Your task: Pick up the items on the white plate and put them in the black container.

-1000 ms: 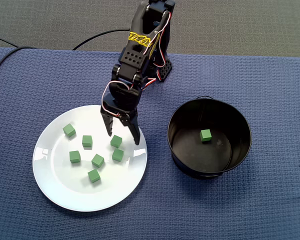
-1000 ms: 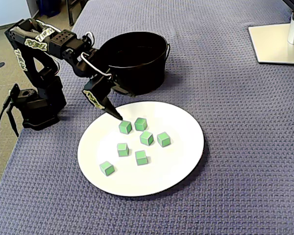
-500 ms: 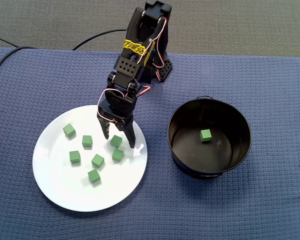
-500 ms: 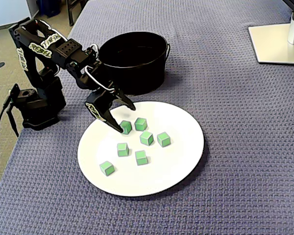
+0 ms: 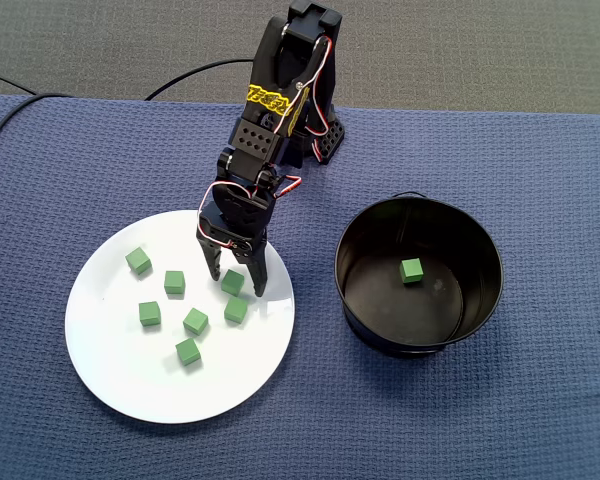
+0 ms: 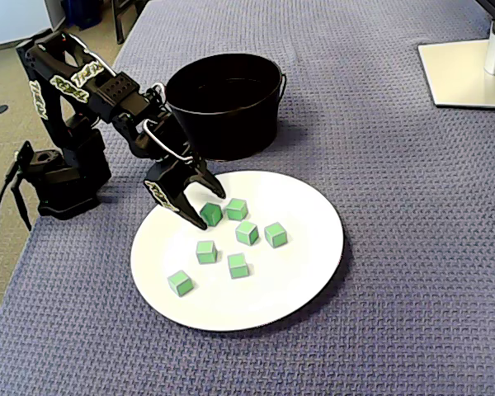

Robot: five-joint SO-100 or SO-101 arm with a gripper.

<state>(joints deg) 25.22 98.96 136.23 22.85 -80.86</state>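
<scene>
Green cube (image 5: 233,283) lies on the white plate (image 5: 110,380), on the side nearest the arm. Six more are scattered there, and a delivered cube (image 5: 411,269) sits in the black container (image 5: 477,300).

Fixed view from above: gripper (image 5: 236,285) straddles it, jaws apart, nothing clamped. Neighbour cube (image 5: 236,310) is just beside. A skewed close could knock it, or squirt the target out.

Side fixed view: gripper (image 6: 210,210) is low around the green cube (image 6: 211,216). Whether the tips touch the white plate (image 6: 313,272) is unclear. The black container (image 6: 231,132) interior is hidden here.

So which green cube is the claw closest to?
The cube sitting inside the open claw, at the rim of the plate nearest the arm; the other cubes lie outside it.
</scene>
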